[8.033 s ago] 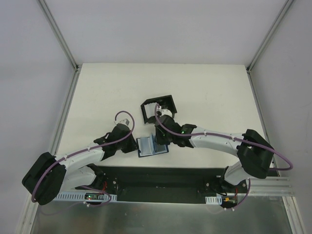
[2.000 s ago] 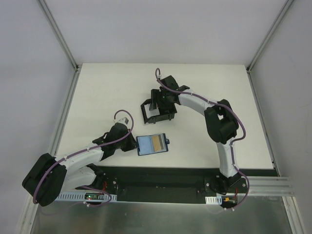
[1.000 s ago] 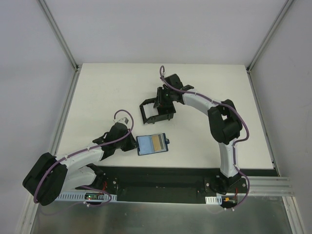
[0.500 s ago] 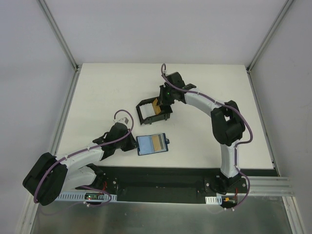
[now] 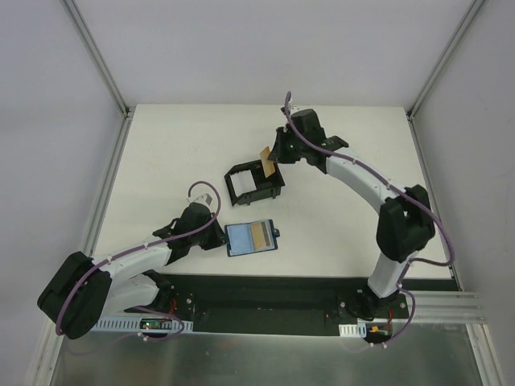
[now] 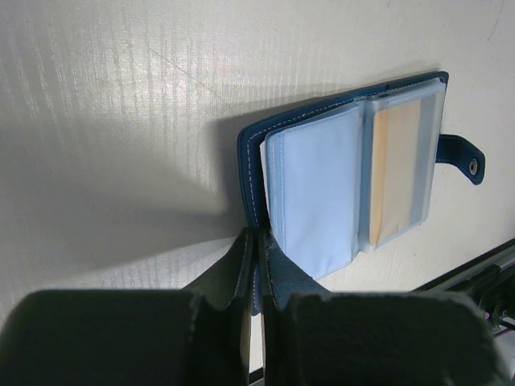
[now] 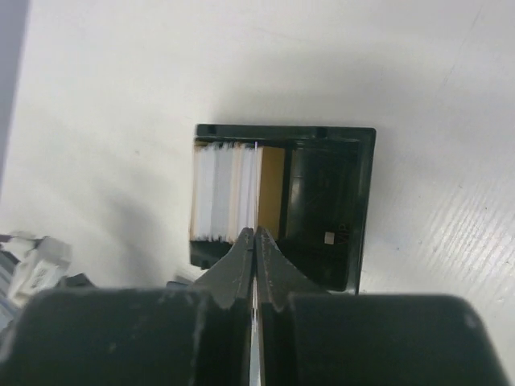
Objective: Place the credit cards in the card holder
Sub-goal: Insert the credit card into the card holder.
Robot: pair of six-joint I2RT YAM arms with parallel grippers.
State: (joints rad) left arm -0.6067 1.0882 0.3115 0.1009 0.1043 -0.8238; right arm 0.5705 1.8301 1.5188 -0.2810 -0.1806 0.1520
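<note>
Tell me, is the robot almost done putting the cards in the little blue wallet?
Not nearly. Done: the card holder lies open with one tan card in a sleeve. In hand: the left gripper pinches the holder's cover, and the right gripper is shut on a card above the black box. Left: that card must go in, and a stack of cards waits in the box.

A thin card is seen edge-on, pinched between the closed fingers of the right gripper above a black box. White cards and a tan card are contained in the box's left part. The box is set on a pale table.
</note>
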